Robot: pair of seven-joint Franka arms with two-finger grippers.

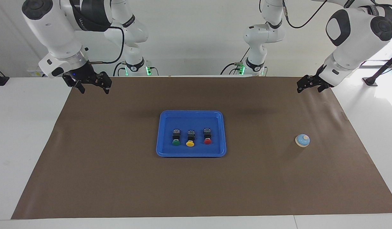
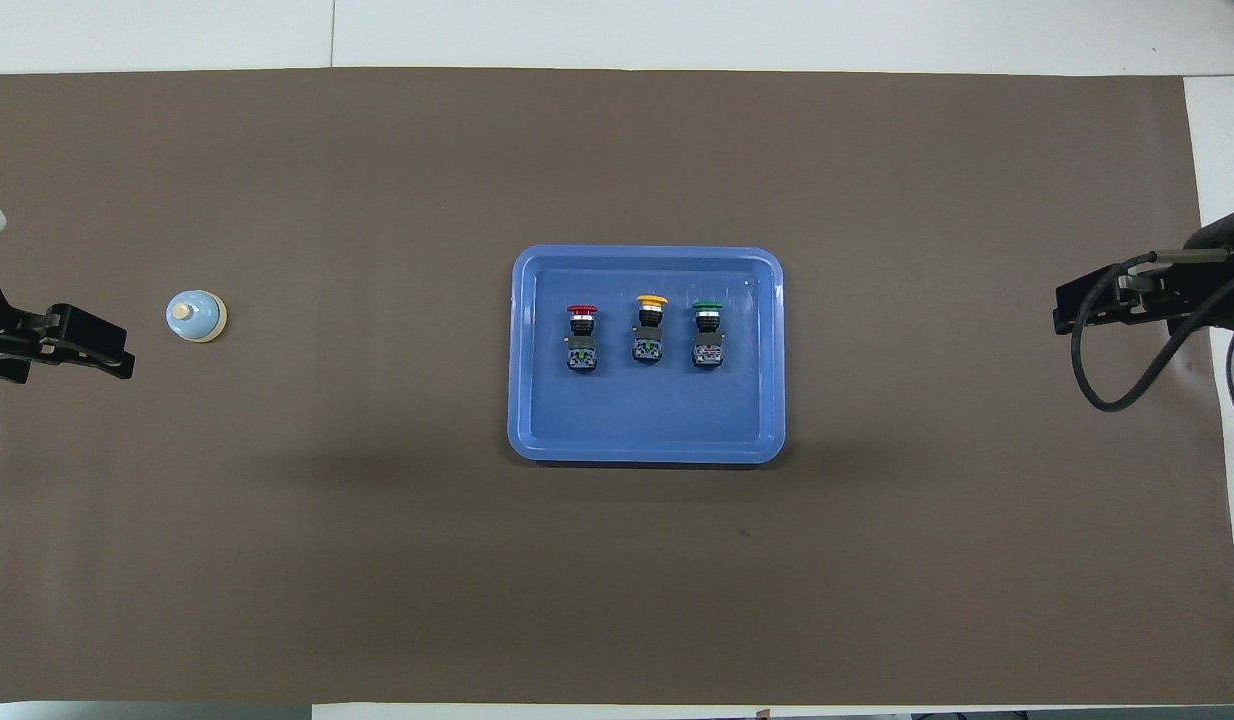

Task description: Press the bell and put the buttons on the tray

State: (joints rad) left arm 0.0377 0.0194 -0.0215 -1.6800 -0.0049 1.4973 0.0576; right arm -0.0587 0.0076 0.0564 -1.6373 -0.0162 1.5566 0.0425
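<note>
The blue tray [image 1: 191, 112] [image 2: 647, 253] sits at the middle of the brown mat. Three buttons lie in it in a row, caps pointing away from the robots. The green one [image 1: 176, 140] [image 2: 708, 330] is toward the right arm's end. The yellow one [image 1: 190, 141] [image 2: 650, 325] is in the middle. The red one [image 1: 207, 138] [image 2: 581, 335] is toward the left arm's end. The light-blue bell [image 1: 302, 140] [image 2: 196, 316] stands alone on the mat toward the left arm's end. My left gripper [image 1: 309, 89] [image 2: 117, 358] hangs open and empty over the mat's edge, apart from the bell. My right gripper [image 1: 94, 89] [image 2: 1067, 312] waits open and empty over the mat's other end.
The brown mat [image 1: 119, 178] covers most of the white table [image 1: 24, 127]. A black cable [image 2: 1117, 400] loops from the right wrist.
</note>
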